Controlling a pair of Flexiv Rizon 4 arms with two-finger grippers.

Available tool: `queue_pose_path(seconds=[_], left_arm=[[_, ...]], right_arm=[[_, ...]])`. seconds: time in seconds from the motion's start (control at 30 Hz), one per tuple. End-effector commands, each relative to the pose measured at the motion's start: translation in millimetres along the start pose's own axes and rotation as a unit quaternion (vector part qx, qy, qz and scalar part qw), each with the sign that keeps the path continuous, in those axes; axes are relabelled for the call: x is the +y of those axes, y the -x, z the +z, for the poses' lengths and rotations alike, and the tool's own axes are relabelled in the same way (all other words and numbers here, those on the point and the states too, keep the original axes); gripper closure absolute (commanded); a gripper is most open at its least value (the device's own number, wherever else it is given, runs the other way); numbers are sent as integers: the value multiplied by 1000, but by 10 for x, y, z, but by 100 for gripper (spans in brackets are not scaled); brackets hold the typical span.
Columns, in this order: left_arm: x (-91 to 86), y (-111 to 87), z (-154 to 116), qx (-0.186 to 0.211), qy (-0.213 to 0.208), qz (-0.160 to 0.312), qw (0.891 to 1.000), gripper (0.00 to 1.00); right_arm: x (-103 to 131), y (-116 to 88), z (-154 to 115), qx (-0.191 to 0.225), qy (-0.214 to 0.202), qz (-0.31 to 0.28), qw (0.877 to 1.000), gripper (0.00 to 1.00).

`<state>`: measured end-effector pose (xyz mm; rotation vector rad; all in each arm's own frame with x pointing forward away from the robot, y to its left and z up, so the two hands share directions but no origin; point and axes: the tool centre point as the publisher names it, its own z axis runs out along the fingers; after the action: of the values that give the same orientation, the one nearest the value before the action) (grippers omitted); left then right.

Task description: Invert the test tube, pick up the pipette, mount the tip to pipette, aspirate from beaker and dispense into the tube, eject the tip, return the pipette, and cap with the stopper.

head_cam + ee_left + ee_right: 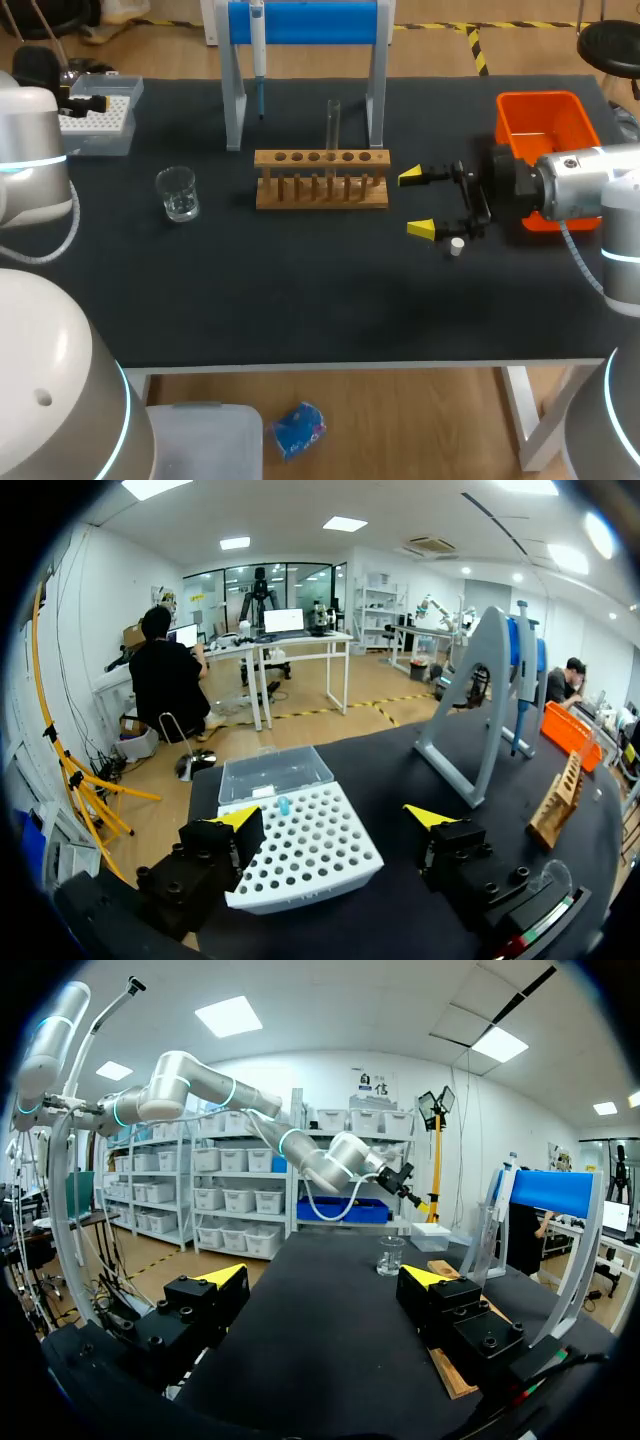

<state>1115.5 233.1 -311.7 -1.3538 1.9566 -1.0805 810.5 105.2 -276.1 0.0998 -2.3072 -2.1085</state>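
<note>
A clear test tube [333, 122] stands upright in the wooden rack [320, 178]. The pipette [258, 55] hangs on the blue stand [303, 22], and shows in the left wrist view as pipette [520, 685]. At the table's far left sits the white tip box [97, 122]. My left gripper [330, 818] is open over that tip box [305, 845], which holds a blue tip [284, 805]. The glass beaker [178, 193] is left of the rack. My right gripper [420, 203] is open to the right of the rack, with the white stopper [456, 246] on the table beside it.
An orange bin [545, 125] stands at the back right, partly behind my right arm. From the right wrist, the beaker [390, 1256] and the stand [545, 1195] lie ahead, and the rack [452, 1372] runs beside one finger.
</note>
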Motion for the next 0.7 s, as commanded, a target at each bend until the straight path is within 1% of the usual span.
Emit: queue_pose_path(seconds=[0.03, 0.07, 0.13, 0.2, 0.23, 0.43, 0.53, 0.6, 0.7], left_arm=[[-18, 90, 283, 1, 25, 0, 1000, 31], [-14, 103, 309, 1, 25, 1, 1000, 32], [-8, 123, 353, -1, 25, 3, 1000, 31], [0, 140, 396, -2, 25, 3, 1000, 33], [8, 151, 416, -3, 25, 3, 1000, 36], [63, 231, 535, -6, 23, 3, 1000, 39], [78, 265, 581, -8, 22, 2, 1000, 44], [80, 288, 605, -9, 18, -1, 1000, 51], [84, 313, 635, -10, 18, -2, 1000, 52]], right_arm=[[-4, -3, -4, 1, 0, 0, 1000, 0], [-4, -3, -4, 1, 0, 0, 1000, 0], [-4, -3, -4, 1, 0, 0, 1000, 0], [-4, -3, -4, 1, 0, 0, 1000, 0], [-4, -3, -4, 1, 0, 0, 1000, 0], [-4, -3, -4, 1, 0, 0, 1000, 0], [-4, -3, -4, 1, 0, 0, 1000, 0], [-4, -3, -4, 1, 0, 0, 1000, 0], [-4, -3, -4, 1, 0, 0, 1000, 0]])
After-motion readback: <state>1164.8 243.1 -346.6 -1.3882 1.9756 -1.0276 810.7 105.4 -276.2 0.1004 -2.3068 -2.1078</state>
